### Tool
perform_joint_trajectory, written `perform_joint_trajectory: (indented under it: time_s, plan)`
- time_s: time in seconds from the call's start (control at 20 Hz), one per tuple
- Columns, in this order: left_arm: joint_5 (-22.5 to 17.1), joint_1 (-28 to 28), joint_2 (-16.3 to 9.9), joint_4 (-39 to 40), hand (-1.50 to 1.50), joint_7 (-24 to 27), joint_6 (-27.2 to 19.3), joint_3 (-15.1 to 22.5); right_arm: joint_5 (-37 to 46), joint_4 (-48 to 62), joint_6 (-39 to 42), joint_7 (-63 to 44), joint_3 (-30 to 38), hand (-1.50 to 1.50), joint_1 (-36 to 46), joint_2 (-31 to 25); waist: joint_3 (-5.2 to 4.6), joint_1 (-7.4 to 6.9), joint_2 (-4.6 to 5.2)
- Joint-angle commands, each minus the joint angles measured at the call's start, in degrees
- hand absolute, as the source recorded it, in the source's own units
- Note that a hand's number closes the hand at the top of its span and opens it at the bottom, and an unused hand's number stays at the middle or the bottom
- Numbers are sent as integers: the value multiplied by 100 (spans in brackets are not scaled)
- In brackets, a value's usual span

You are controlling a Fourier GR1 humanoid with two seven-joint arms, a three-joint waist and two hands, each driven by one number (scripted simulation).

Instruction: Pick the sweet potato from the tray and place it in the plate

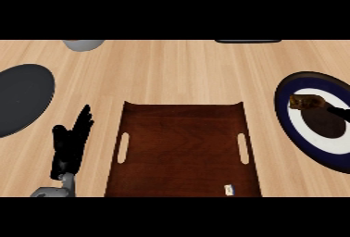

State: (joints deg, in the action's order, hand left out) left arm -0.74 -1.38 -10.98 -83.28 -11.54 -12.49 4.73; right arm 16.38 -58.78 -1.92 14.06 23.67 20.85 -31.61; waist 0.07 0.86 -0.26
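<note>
Sweet potato (305,101), brown and lumpy, lying on plate (309,144); my right hand (340,112) touching it, fingers unclear. Left hand (71,139) resting, fingers straight, beside tray (183,152).

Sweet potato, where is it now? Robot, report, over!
Left robot hand open, resting beside tray. Right robot hand barely shows at the view's right edge, fingers unclear. Sweet potato over the plate, off the tray. Nothing in the way.

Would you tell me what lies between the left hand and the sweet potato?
In the head view, the wooden tray lies between the left hand and the sweet potato on the plate.
</note>
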Motion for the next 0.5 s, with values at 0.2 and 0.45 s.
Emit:
perform_joint_trajectory:
  time_s: [0.2,0.45]
  plan:
    - [68,-97,31,219,0,141,99,-163,-1161,-155,966,688,700,-150,-706,-114,-7,-60,23]
    - [188,-38,254,-74,0,-69,55,2,-1276,225,1272,1638,734,-150,-1027,-84,-5,-80,28]
